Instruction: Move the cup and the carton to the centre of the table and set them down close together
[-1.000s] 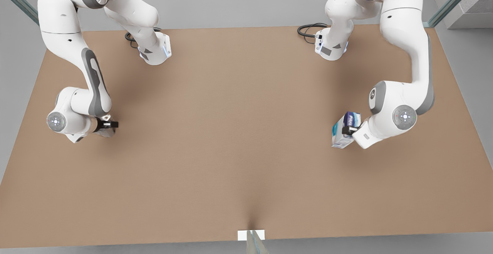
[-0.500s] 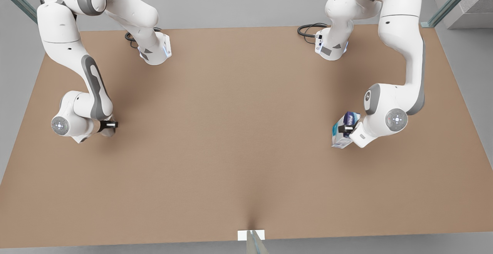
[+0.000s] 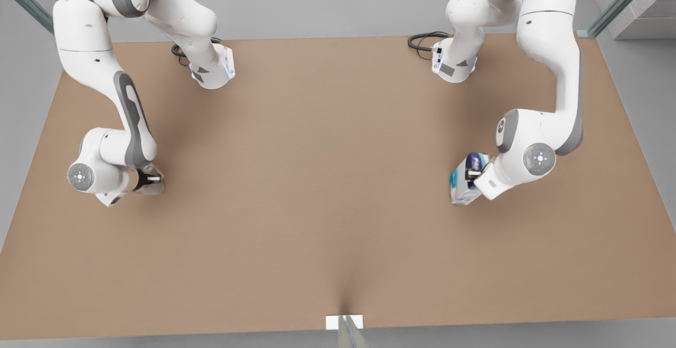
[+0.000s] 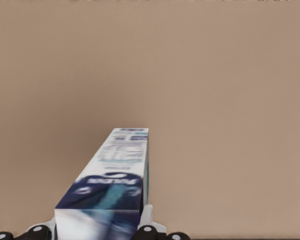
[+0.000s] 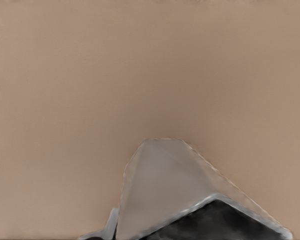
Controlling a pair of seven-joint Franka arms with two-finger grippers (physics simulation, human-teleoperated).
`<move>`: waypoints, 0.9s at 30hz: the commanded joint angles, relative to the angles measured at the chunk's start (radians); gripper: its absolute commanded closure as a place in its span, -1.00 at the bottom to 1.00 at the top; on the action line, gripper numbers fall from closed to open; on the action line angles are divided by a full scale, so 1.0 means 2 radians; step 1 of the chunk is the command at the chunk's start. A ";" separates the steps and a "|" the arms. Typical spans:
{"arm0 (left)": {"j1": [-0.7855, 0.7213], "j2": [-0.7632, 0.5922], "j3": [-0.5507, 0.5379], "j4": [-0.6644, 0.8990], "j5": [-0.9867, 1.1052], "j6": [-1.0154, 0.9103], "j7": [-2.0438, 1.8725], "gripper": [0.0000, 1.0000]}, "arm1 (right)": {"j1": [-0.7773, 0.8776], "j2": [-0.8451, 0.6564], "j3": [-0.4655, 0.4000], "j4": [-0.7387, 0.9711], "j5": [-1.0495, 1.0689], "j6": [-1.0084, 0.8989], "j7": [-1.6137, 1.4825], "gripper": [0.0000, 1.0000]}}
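Front view: the left claw [image 3: 471,175] is at the front view's right, clamped on the carton [image 3: 462,187] near its dark blue end. The carton hangs tilted over the worktop [image 3: 327,179], its long axis running from the claw down toward the surface, white and teal end lowest and leaning toward the front view's left. Whether that end touches the worktop cannot be told. It sits well out from the centre.

In the left wrist view, the carton [image 4: 112,185] stretches lengthwise away from the camera, blue band nearest and white panel at the far end, with 2 pale fingers [image 4: 146,216] pressed against its sides.

At the front view's left, the right claw [image 3: 150,179] is low over the worktop, closed on the cup [image 3: 152,185], which lies far from the centre and far from the carton. The right wrist view has the cup [image 5: 160,190] close up, its pale faceted body tapering away from the camera toward the worktop [image 5: 140,65], its dark opening toward the claw.
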 commanded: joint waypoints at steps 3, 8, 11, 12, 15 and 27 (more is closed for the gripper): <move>0.000 -0.001 -0.011 0.023 0.020 -0.008 0.063 0.00 | 0.032 0.006 0.036 0.030 -0.001 -0.003 0.010 0.57; 0.006 -0.006 -0.034 0.057 0.107 -0.007 0.312 -0.03 | 0.244 0.101 0.016 0.199 0.058 0.000 0.045 0.57; 0.001 -0.016 -0.035 0.059 0.116 0.003 0.486 -0.04 | 0.428 0.183 -0.124 0.336 0.175 -0.002 0.072 0.57; 0.002 -0.018 -0.049 0.059 0.129 0.002 0.529 -0.04 | 0.455 0.193 -0.148 0.358 0.196 -0.002 0.073 0.57; 0.001 -0.040 -0.110 0.050 0.188 -0.002 0.564 -0.03 | 0.538 0.251 -0.244 0.427 0.293 0.004 0.082 0.57; -0.001 -0.034 -0.146 0.037 0.260 0.016 0.567 -0.03 | 0.605 0.350 -0.315 0.495 0.356 0.099 0.108 -1.00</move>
